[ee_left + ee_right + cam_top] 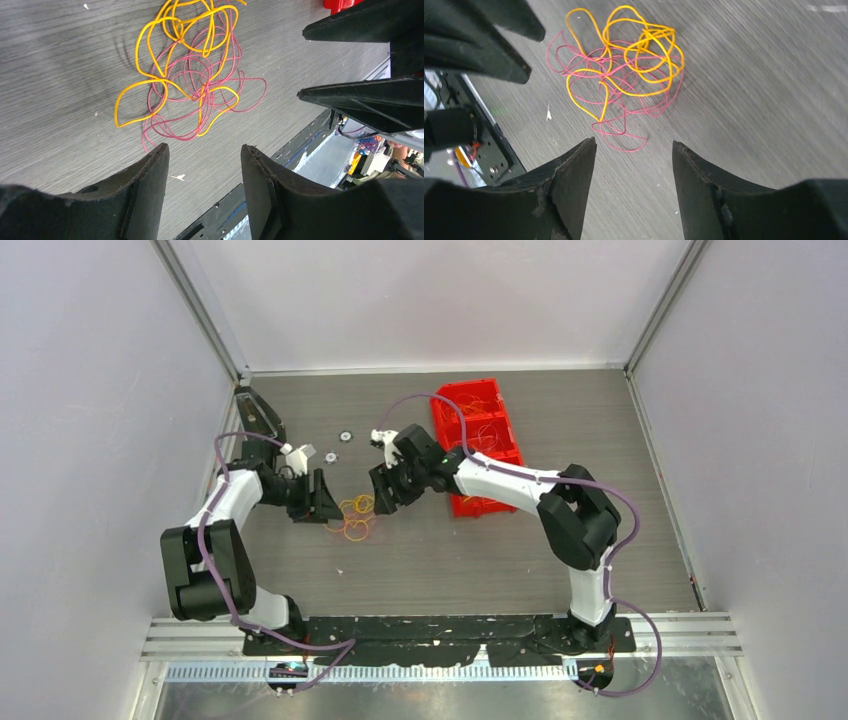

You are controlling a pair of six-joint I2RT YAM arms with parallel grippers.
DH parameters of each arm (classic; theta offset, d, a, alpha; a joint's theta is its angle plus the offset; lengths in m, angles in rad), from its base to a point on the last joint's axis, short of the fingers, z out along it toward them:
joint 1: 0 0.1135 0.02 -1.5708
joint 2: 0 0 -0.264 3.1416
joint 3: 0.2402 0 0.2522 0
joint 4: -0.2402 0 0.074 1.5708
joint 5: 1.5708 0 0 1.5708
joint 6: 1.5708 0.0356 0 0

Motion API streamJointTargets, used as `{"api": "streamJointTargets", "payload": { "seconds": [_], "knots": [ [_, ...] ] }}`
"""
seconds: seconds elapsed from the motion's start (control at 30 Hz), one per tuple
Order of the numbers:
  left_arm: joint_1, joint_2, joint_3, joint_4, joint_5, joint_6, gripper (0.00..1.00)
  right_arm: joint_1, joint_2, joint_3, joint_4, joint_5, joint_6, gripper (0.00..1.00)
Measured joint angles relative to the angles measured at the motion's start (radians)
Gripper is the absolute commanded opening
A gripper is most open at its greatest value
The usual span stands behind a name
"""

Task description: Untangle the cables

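Note:
The cables (pixel 355 517) lie as a small tangle of thin yellow-orange and pink-red loops on the grey table between the two arms. In the left wrist view the tangle (pixel 192 75) lies flat ahead of my left gripper (pixel 205 150), which is open and empty just short of it. In the right wrist view the tangle (pixel 624 70) lies ahead of my right gripper (pixel 634 145), also open and empty. In the top view the left gripper (pixel 325 502) is left of the tangle and the right gripper (pixel 378 495) is at its upper right.
A red compartmented bin (pixel 475 435) with thin strands inside stands behind the right arm. Two small round parts (pixel 346 437) lie on the table further back. A black fixture (pixel 258 415) sits at the back left. Walls enclose the table.

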Motion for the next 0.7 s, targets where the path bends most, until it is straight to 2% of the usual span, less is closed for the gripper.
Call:
{"api": "streamJointTargets", "payload": {
  "seconds": [0.3,0.7],
  "knots": [
    [0.0,-0.026,-0.021,0.016,-0.003,-0.024,0.57,0.058,-0.007,0.063,-0.143,0.223,0.239,0.58],
    [0.001,-0.05,-0.021,0.015,-0.003,-0.024,0.57,0.053,0.064,0.121,-0.168,0.267,0.364,0.47]
  ]
}}
